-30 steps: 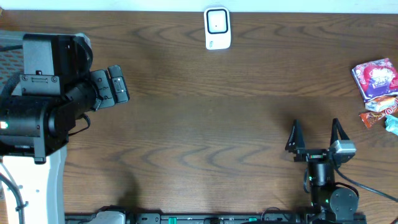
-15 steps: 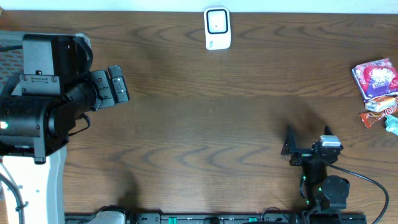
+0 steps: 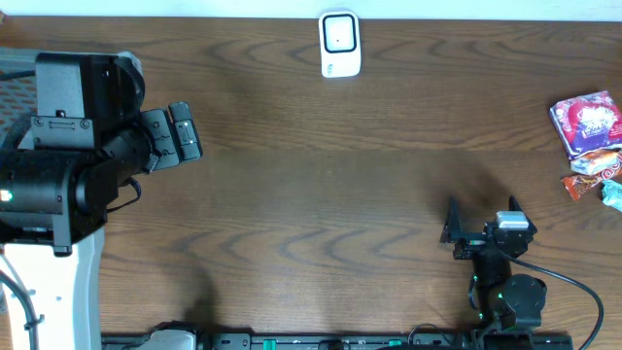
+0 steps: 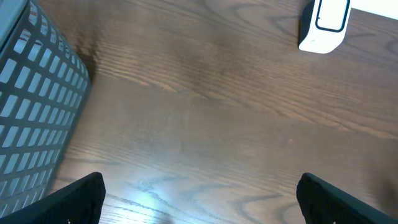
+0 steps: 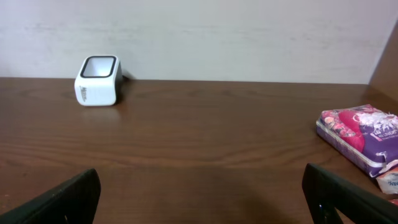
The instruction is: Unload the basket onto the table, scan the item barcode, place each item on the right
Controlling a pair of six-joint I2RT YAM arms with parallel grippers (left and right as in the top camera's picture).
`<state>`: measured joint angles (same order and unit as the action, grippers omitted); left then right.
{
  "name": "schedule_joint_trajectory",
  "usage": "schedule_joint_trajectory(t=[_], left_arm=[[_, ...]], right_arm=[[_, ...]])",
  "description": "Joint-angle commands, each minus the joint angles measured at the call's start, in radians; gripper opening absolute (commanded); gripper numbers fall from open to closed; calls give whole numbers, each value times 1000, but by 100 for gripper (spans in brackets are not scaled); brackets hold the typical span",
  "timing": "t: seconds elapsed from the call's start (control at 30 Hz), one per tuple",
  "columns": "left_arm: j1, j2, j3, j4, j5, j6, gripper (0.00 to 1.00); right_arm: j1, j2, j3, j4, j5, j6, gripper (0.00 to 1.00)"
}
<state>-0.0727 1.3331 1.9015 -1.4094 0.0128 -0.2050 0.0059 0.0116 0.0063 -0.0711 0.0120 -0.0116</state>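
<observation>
The white barcode scanner (image 3: 339, 44) stands at the back middle of the table and also shows as the scanner (image 4: 323, 25) and the scanner (image 5: 97, 81). The items lie at the right edge: a purple and pink packet (image 3: 586, 122), seen again as the packet (image 5: 360, 137), with an orange wrapper (image 3: 593, 177) in front of it. My right gripper (image 3: 481, 214) hovers open near the front right, left of the packets, and nothing lies between the jaws of the right gripper (image 5: 202, 199). My left gripper (image 3: 188, 131) is open over bare wood at the far left, and the left gripper (image 4: 200, 199) is empty.
A grey mesh basket (image 4: 31, 106) stands at the left edge beside the left arm. A pale wall runs behind the table's back edge. A bit of a teal wrapper (image 3: 613, 194) lies at the right edge.
The right gripper has tilted and drawn back slightly toward the front edge, then held still. The left arm, the scanner and the packets have not moved.
</observation>
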Motion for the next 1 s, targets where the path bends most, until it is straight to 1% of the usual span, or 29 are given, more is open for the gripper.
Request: schedule_joint_trajectory(t=[0.0,0.2,0.43,0.57,0.97], left_arm=[[4,0,3,0,-6,10,98],[4,0,3,0,-6,10,98],[4,0,3,0,-6,10,98],[4,0,3,0,-6,10,98],[4,0,3,0,-6,10,98]], right_arm=[[8,-7,-1,-8,5,-7,99],[8,-7,-1,-8,-7,43,99],[8,-7,-1,-8,-14,45,99],[8,-7,-1,-8,-14,71,99],[8,-6,-1,-4,-14,70,99]])
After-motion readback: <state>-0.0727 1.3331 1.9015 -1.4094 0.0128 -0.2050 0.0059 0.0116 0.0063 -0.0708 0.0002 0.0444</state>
